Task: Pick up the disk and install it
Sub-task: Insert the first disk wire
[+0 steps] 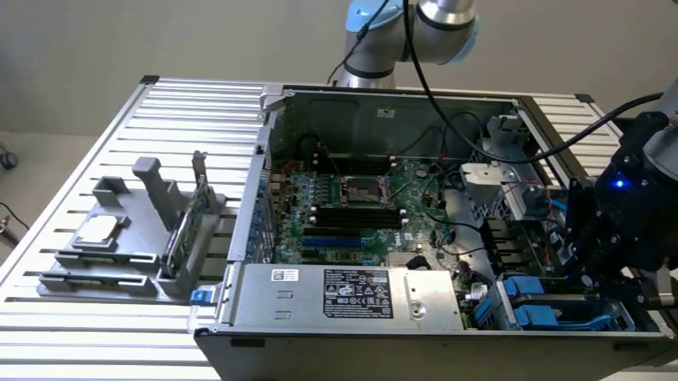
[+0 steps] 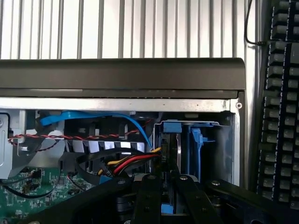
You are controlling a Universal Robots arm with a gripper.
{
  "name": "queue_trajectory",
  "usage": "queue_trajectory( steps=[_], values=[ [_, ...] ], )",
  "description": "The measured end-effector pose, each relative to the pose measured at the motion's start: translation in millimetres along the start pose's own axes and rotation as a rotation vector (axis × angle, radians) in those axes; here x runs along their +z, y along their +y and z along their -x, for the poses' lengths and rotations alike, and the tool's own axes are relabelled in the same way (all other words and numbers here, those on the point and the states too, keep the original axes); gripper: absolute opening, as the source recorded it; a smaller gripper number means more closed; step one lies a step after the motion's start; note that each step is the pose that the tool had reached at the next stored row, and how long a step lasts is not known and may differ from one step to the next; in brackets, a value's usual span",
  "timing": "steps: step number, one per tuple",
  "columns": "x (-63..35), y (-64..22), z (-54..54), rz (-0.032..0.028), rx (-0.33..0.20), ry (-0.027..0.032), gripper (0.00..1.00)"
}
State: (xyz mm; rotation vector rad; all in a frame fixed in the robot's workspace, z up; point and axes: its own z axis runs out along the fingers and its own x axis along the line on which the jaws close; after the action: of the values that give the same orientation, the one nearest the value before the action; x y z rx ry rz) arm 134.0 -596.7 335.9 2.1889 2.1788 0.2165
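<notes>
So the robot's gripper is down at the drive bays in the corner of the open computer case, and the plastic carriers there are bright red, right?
Not quite: the carriers are bright blue, not red, as the exterior view shows. The rest holds: the gripper is down at the drive bays in the corner of the open computer case.

One open computer case [image 1: 424, 238] sits on one slatted counter [image 1: 159, 119]. One grey parts holder [image 1: 138, 230] stands beside it, carrying one silver chip [image 1: 98, 231] and one green card [image 1: 189, 218]. One keyboard [image 2: 280, 102] lies nearby.

No text can be made out — the power supply [image 1: 350, 298] carries a black label [image 1: 358, 292] and a small white sticker [image 1: 284, 275], both with print too fine to read.
</notes>
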Motion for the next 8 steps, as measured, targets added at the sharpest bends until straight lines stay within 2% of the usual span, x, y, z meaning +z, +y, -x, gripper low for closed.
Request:
queue_trajectory(
  steps=[8],
  values=[
    [0.1, 0.7, 0.0, 0.0009, 0.014, -0.0029, 0.17]
  ],
)
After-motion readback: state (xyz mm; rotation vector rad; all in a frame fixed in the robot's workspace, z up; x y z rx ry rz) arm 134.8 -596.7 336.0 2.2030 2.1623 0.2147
